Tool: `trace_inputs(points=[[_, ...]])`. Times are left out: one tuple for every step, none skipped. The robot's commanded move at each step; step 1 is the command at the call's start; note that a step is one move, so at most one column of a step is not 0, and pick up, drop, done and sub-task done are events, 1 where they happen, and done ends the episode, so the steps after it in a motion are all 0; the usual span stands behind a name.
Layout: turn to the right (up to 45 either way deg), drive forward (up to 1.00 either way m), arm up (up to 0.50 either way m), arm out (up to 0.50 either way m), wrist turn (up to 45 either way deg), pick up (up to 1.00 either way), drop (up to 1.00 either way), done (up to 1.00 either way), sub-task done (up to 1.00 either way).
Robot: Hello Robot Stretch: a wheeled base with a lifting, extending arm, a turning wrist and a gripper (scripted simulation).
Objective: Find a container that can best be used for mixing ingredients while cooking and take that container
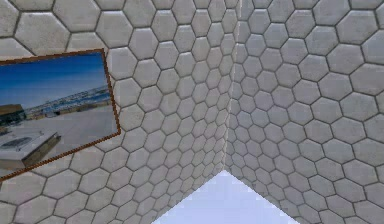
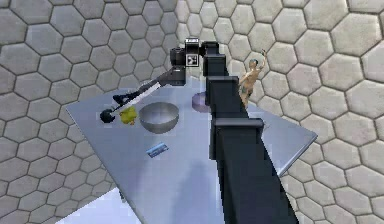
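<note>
A grey metal bowl (image 2: 158, 117) stands on a pale grey table (image 2: 270, 150) in the arm side view. My arm's dark bar (image 2: 235, 140) rises across the table, right of the bowl. The gripper (image 2: 120, 100) reaches left from its dark body, and its thin fingers end above and left of the bowl. A small yellow thing (image 2: 128, 116) lies on the table at the fingers' far end. I cannot tell whether the gripper holds anything.
A small tan figurine (image 2: 251, 78) stands at the table's far side, and a small flat blue thing (image 2: 155, 152) lies near its front. Hexagon-tiled walls meet in a corner (image 1: 232, 90) ahead. A framed picture (image 1: 55, 110) hangs on the forward view's left wall, above pale floor (image 1: 225, 200).
</note>
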Motion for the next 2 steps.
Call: trace_inputs(points=[[0.0,0.00,0.00,0.00,45.0,0.00,0.00,0.00,0.00],[0.0,0.00,0.00,0.00,18.0,0.00,0.00,0.00,0.00]])
